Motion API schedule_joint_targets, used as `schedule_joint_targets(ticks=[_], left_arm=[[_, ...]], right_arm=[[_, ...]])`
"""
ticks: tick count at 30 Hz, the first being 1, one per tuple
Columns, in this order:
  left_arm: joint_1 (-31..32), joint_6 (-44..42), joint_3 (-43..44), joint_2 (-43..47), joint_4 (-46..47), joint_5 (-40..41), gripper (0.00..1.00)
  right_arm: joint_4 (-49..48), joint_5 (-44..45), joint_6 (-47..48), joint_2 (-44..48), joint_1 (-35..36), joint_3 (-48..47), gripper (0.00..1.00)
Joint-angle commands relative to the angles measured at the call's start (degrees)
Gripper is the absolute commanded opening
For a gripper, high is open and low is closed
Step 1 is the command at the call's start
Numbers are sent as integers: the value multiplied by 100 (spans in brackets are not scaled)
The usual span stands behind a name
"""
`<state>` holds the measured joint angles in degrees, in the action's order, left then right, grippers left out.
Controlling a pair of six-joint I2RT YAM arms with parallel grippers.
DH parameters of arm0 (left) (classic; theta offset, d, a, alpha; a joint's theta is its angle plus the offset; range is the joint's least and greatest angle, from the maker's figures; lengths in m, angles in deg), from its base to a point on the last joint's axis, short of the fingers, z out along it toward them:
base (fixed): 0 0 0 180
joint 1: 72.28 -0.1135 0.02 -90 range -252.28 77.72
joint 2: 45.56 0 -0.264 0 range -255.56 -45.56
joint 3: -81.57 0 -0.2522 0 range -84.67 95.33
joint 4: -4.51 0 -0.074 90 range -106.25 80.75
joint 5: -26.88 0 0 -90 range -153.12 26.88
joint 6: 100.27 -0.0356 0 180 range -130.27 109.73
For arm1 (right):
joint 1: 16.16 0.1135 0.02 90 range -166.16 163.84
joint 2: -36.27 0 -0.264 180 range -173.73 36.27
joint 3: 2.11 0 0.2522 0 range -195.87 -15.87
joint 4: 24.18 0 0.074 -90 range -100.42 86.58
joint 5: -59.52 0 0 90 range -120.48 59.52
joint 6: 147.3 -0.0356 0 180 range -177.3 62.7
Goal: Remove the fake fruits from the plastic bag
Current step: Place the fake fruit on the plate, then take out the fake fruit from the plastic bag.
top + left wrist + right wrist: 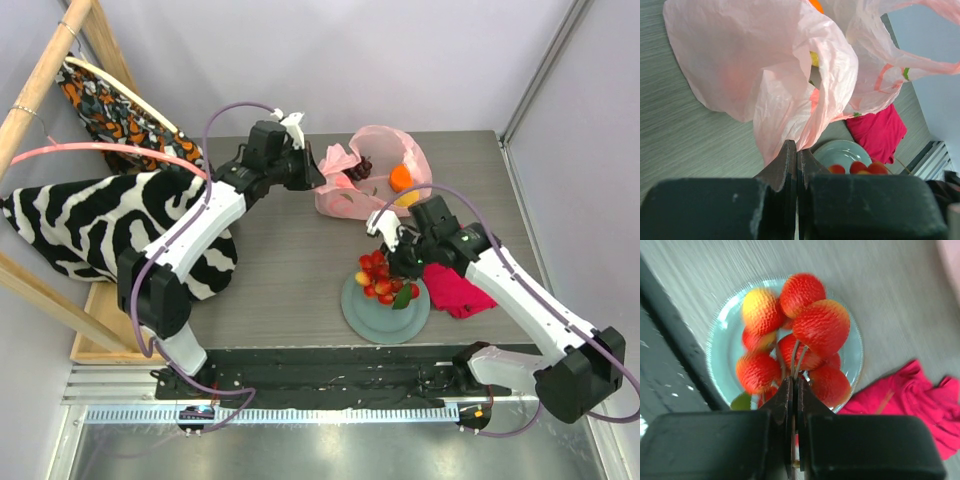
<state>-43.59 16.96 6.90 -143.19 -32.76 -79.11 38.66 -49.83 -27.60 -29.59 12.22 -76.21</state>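
A grey wood-grain worktop (pixel 290 270) ran between pale walls, with a zebra-print cloth (pixel 80 215) draped over a wooden rack at its left edge. Toward the far middle lay the plastic bag (pixel 372 178) – thin, crinkled, pale pink, slumped and partly open. The left jaws were together on a fold of its rim, film pinched between them. Such film looked light and limp, likely to slide and collapse when tugged, so a hold on the rim seemed best for keeping the mouth up.

Nearer the arms sat a grey-green plate (pixel 358 312), with a magenta cloth (pixel 462 292) just beside it on the right. Over the plate the right jaws were clamped on the thin stems of the cherry cluster (pixel 815 325); whether the cherries touched the plate I could not tell. They looked hard, glossy and light – the stems were probably the surest grip.

Inside the bag showed a dark grape bunch (pixel 362 167) and an orange fruit and a yellow one (pixel 400 177), smooth rounds likely to slip from narrow jaws.
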Motion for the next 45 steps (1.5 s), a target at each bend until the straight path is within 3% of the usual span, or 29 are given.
schedule_joint_targets(ticks=[1, 4, 6, 7, 10, 14, 19, 23, 24, 27, 31, 35, 38, 45], left_arm=[[-21, -156, -104, 454, 92, 70, 0], [-21, -200, -209, 542, 92, 105, 0], [-21, -209, -297, 569, 92, 105, 0], [-30, -200, -315, 586, 92, 79, 0], [-21, -182, -394, 648, 109, 17, 0], [-30, -174, -499, 710, 127, -62, 0], [-21, -68, -921, 903, 206, -273, 0], [-21, 72, -1343, 1157, 311, -501, 0], [-30, 90, -1474, 1201, 338, -728, 0], [-21, -128, -1650, 1360, 452, -1483, 0], [-21, -542, -1931, 1728, -65, -1163, 0], [-21, -595, -2773, 2535, -93, -897, 0], [-56, -665, -3100, 2775, -57, -775, 0], [-83, -507, -3216, 2406, 268, -713, 0]], right_arm=[[-820, 643, 423, -40, -17, 575, 1], [-1268, 775, 397, -49, -17, 909, 4], [-1304, 871, 458, -154, -17, 1032, 18], [-1304, 1089, 458, -181, -17, 1050, 35], [-1331, 1346, 266, -41, -17, 884, 54], [-1094, 787, -33, 293, -17, 51, 63], [-1286, 748, -999, -56, -17, -1287, 61], [-1962, 1293, -1010, -689, -26, -1349, 50], [-2216, 1433, -948, -900, -26, -1323, 42], [-2866, 2126, -860, -1779, -17, -1218, 34], [-3326, 2612, -649, -2562, -17, -1015, 27], [-2852, 2261, -1175, -2546, 185, -928, 26], [-3026, 2715, -1247, -2378, 282, -796, 26], [-3291, 3288, -887, -3001, -122, -1146, 41]])
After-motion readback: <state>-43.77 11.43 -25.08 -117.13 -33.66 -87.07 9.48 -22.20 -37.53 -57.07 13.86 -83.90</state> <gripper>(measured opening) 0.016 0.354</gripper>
